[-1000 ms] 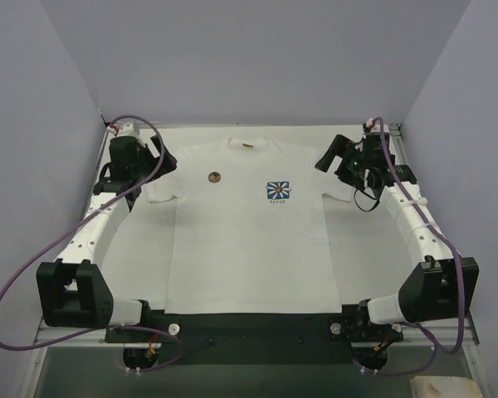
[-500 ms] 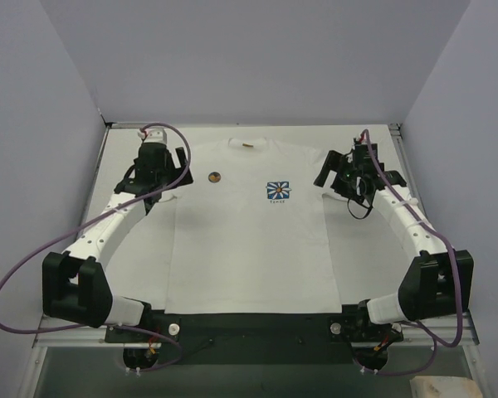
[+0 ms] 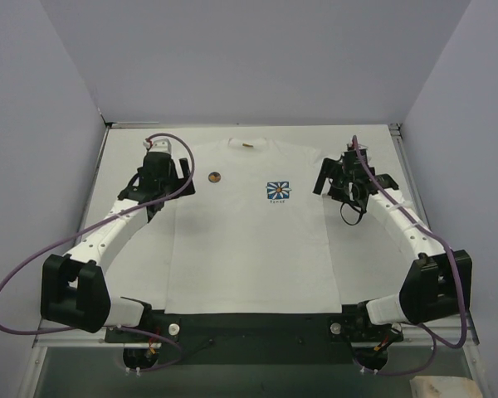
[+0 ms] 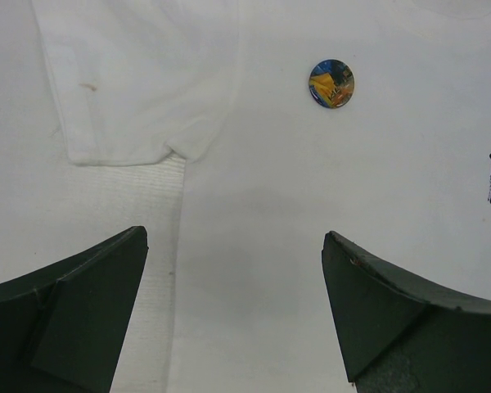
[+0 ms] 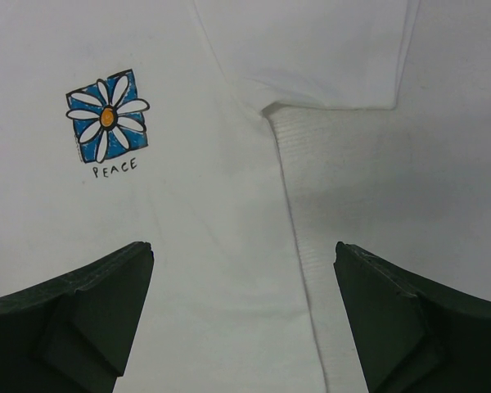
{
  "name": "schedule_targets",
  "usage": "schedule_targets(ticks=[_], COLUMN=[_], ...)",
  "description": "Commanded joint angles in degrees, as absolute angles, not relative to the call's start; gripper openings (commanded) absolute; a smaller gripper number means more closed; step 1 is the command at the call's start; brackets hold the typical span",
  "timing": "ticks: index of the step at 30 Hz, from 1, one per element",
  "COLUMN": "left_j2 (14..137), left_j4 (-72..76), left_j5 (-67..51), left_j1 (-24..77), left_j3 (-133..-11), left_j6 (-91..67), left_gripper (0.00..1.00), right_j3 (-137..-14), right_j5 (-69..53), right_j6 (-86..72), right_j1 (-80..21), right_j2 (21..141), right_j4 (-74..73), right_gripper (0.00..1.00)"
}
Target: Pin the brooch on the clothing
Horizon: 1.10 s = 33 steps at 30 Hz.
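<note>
The brooch [image 3: 215, 176] lies on the chest of the shirt [image 3: 249, 249], at about 11 o'clock from the shirt's middle, with the print [image 3: 277, 191] at about 1 o'clock; the shirt is spread flat on the tabletop [image 3: 365, 249], collar at 12 o'clock. The left jaws stand wide apart with nothing between them, high over the shirt at the brooch's 9 o'clock and just short of it; the right jaws are just as wide and just as empty, at the print's 3 o'clock, near the sleeve [image 5: 311, 49]. We judge the brooch light, stiff and thin, so it sits low on the cloth and may slip from a flat pinch; we would take it by opposite points of its rim. The shirt is soft and would likely bunch or lift with it, so pressing the cloth down beside it looks wise. The top view gives us both arms and the whole shirt, but the brooch there is only a dark dot with an orange centre; the left wrist view shows its face in blue and orange, at 1 o'clock of the gap; the right wrist view shows the daisy and "PEACE" sharply, and no brooch. No view shows its back, so we cannot tell whether it is pinned.
</note>
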<state>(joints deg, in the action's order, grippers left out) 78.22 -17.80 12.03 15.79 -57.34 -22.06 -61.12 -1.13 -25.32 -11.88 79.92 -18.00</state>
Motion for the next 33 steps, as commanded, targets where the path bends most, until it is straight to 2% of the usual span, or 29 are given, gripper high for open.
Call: schedule_targets(ticks=[1, 13, 24, 33], left_j2=[76.46, 72.87, 62.41, 60.91], left_j4=[-16.79, -16.53, -11.25, -10.11], left_j5=[11.95, 14.06, 16.79, 17.67], left_j1=[16.52, 17.22, 17.40, 17.49], left_j3=[-57.83, -52.48, -42.89, -40.52], left_j6=[-22.50, -24.17, -25.22, -25.31], left_gripper=[0.97, 0.97, 0.97, 0.97], right_j3=[-60.03, -53.44, -43.51, -40.69], right_j5=[5.27, 9.49, 16.34, 18.98], right_j6=[-23.99, -24.87, -25.22, -24.35], right_j1=[-13.18, -14.33, -15.03, -15.82], right_j2=[76.55, 70.59, 59.25, 57.57], right_j4=[-19.78, -20.30, -14.94, -11.08], right_gripper=[1.00, 1.00, 1.00, 1.00])
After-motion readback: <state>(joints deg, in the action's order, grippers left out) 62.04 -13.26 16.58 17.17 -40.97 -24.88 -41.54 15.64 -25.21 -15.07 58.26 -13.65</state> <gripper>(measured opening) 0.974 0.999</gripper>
